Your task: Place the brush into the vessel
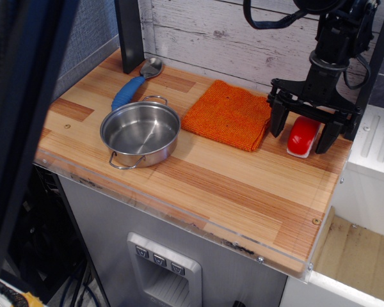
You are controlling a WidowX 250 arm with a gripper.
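brush (303,135) on the table between the fingers of the wide-open end effector (302,129), ungripped

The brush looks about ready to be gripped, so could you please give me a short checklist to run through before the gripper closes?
1. Gripper open: ok, its fingers stand apart.
2. Brush between the fingers: ok, one finger shows on each side of it.
3. Fingers low enough for a firm hold: cannot tell from this single view.
4. Orange cloth out of the grip: ok, though the left finger stands right at its edge.
5. Vessel ready to receive: ok, upright and nothing in it.
6. Path to the vessel: probably ok, only the flat cloth lies between; the spoon lies behind the vessel.
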